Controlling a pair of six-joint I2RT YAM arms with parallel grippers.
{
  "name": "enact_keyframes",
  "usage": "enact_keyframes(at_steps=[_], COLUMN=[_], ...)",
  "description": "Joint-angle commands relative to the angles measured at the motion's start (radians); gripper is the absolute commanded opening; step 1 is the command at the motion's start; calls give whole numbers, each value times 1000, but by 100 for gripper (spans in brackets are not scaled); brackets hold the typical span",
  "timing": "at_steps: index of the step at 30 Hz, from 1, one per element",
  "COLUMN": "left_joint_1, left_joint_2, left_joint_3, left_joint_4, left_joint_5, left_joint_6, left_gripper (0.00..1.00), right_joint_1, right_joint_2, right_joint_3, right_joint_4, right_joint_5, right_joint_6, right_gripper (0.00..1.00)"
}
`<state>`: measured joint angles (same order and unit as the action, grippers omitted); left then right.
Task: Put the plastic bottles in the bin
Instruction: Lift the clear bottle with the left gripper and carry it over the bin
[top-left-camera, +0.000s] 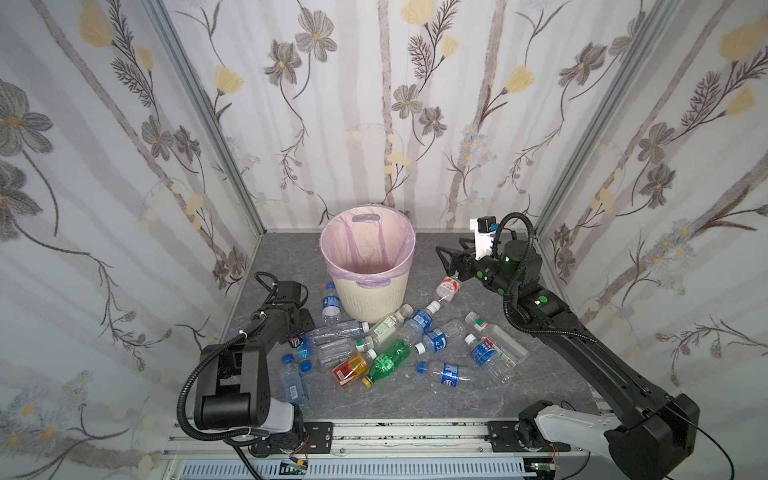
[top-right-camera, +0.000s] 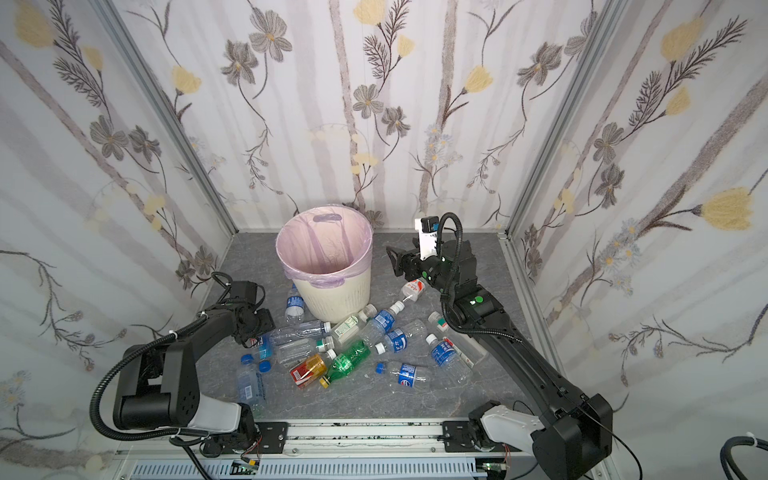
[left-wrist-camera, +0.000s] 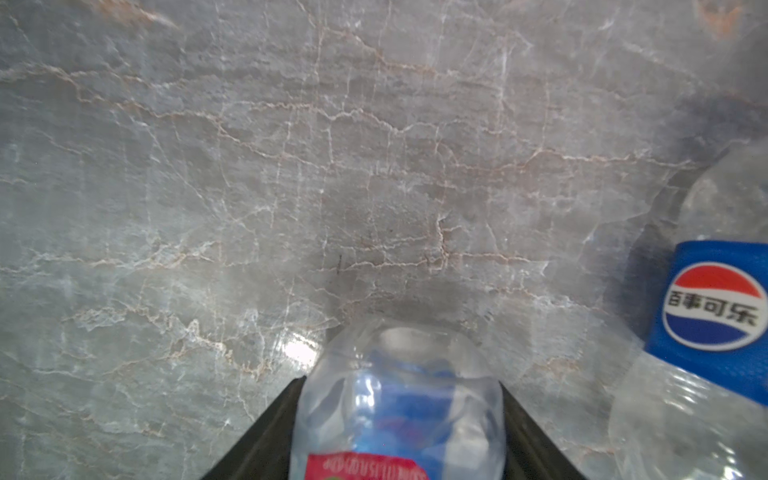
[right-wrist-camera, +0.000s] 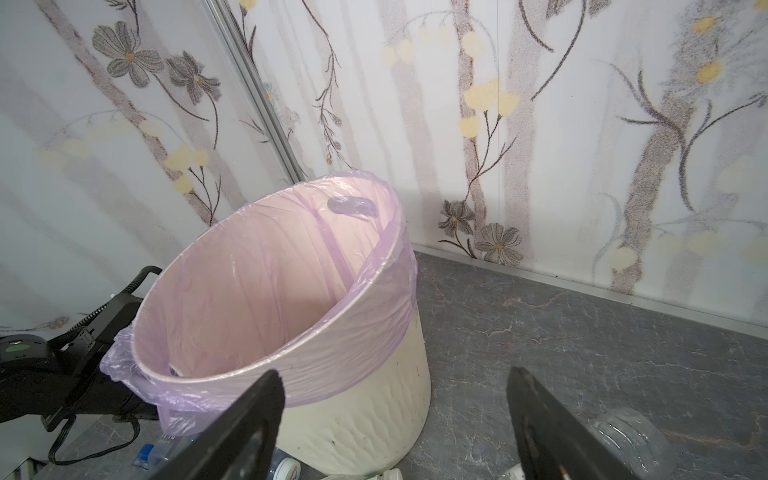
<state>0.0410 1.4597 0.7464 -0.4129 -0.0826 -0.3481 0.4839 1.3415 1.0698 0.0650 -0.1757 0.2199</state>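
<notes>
Several plastic bottles (top-left-camera: 395, 345) lie scattered on the grey marble floor in front of the bin (top-left-camera: 370, 299), among them a green bottle (top-left-camera: 388, 361) and an amber bottle (top-left-camera: 351, 368). The bin (top-right-camera: 332, 299) stands upright with a pink bag lining it. My left gripper (top-left-camera: 296, 337) is low at the pile's left edge, closing on a clear bottle (left-wrist-camera: 399, 374) with a red and blue label; its fingers are on both sides. My right gripper (top-left-camera: 446, 255) hangs open and empty, raised just right of the bin (right-wrist-camera: 365, 415), above a white-red labelled bottle (top-left-camera: 448, 287).
Floral walls close in the floor on three sides. An aluminium rail (top-left-camera: 374, 432) with both arm bases runs along the front. A Pepsi-labelled bottle (left-wrist-camera: 712, 307) lies close beside the one between my left fingers. Bare floor shows right of the bin (right-wrist-camera: 582, 353).
</notes>
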Motion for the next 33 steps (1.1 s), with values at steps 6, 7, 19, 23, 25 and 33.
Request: enact_keyframes(at_steps=[6,7,19,23,25,33], left_joint_1=[0,0,2,2,1,1], left_joint_2=[5,5,-33,-59,-68,-91], left_joint_3=[18,21,153,234,278,459], left_joint_4=[-17,-18,-129,-172,-196,-256], left_joint_5=[-22,-25,-47,-54,-64,-88], left_joint_6=[-12,-10,48,59,69,100], left_gripper=[58,56,48,48,48,48], right_joint_1=[-4,-5,-11,-10,-11,-12], right_joint_2=[-4,-5,-10,-5,-10,-35], right_joint_3=[-25,-29,-37,-39,-44,-59], right_joint_4=[63,65,50,52,55,23], right_joint_5=[6,7,17,9,8,30], right_joint_6=[20,20,31,46,51,41], right_gripper=[84,84,84,84,84,84])
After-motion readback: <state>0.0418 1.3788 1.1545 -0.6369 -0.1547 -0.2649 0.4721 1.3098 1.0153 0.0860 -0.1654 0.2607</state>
